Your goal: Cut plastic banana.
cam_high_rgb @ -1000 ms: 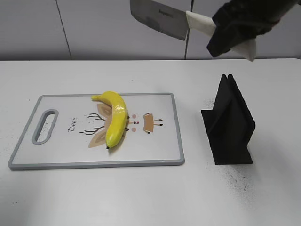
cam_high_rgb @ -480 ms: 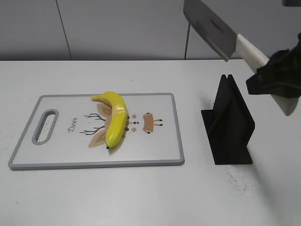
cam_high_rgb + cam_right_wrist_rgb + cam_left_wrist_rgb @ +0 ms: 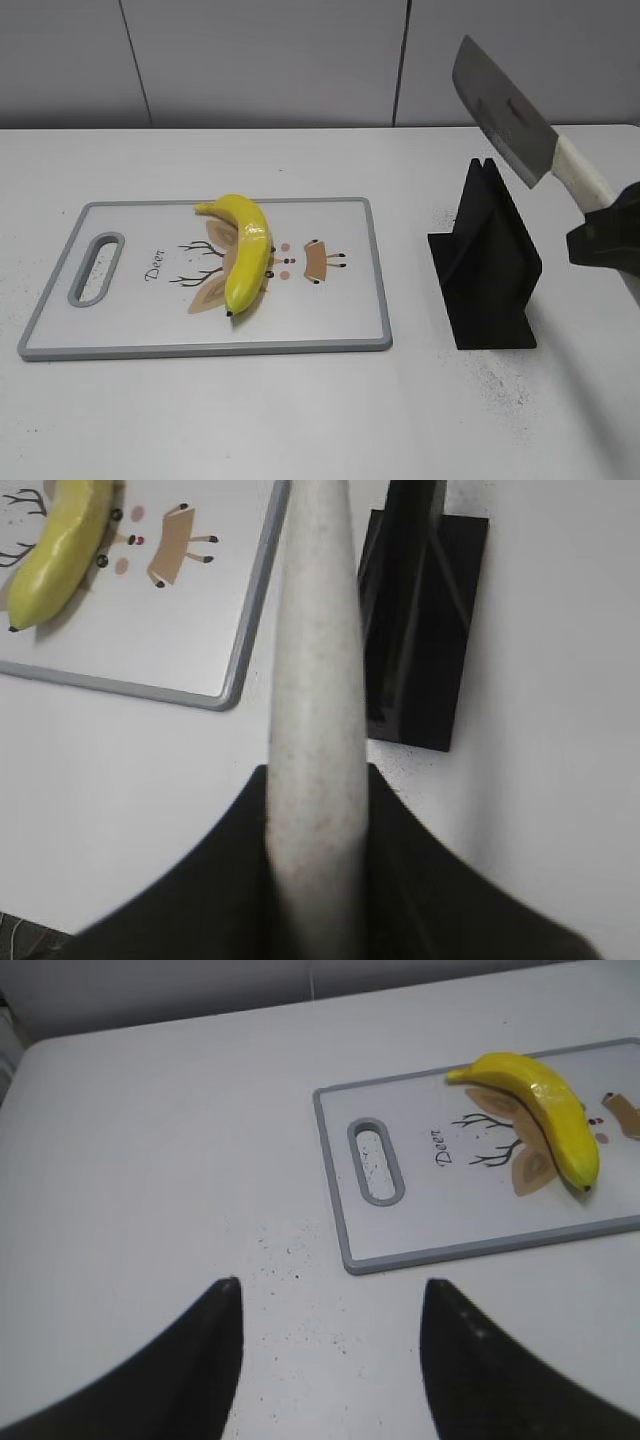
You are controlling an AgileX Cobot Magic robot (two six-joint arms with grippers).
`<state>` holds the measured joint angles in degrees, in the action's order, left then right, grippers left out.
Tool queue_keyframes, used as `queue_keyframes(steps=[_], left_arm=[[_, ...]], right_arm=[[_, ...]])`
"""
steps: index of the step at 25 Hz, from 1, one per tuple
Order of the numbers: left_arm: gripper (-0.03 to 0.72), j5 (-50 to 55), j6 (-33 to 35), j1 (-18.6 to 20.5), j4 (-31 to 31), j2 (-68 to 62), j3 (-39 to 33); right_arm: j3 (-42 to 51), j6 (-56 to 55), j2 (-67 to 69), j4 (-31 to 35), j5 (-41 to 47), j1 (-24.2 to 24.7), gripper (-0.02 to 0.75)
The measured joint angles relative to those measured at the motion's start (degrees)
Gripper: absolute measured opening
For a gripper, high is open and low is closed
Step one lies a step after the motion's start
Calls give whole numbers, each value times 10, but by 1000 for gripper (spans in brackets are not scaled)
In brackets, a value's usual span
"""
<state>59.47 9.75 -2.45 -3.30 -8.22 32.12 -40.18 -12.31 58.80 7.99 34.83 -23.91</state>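
Plastic banana (image 3: 245, 258), glossy yellow and curved, lies whole and uncut.
White tabletop (image 3: 300, 420) carries the grey-rimmed white cutting board (image 3: 375, 280) left of centre, banana lying on its middle; a black knife stand (image 3: 485, 265) sits toward the right edge. Right gripper (image 3: 315, 880) clamps the white-handled steel cleaver (image 3: 505, 115) above the stand, well apart from the banana. Left gripper (image 3: 330, 1305) hangs spread and empty near the left edge.

A white tabletop (image 3: 300, 420) fills the scene, backed by a pale grey wall. A white cutting board (image 3: 130, 320) with a grey rim and a handle slot at its left end lies flat on the tabletop, left of centre. Well apart to its right, a black knife stand (image 3: 487, 270) sits upright. Fine dark specks dot the surface around the stand.
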Motion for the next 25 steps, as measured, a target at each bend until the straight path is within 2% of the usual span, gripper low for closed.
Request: queue_keyframes(steps=[7,14,25], left_arm=[[525,15,-1,0,0,75,-38],[522,29,-9,0,-9,75,-47],[504,31,-21,0,-13,75,-47]], right_arm=[[5,-101,-4,-80,-2,0,162],[2,-123,16,-90,24,0,162],[-101,-124,127,-89,114,0,162]])
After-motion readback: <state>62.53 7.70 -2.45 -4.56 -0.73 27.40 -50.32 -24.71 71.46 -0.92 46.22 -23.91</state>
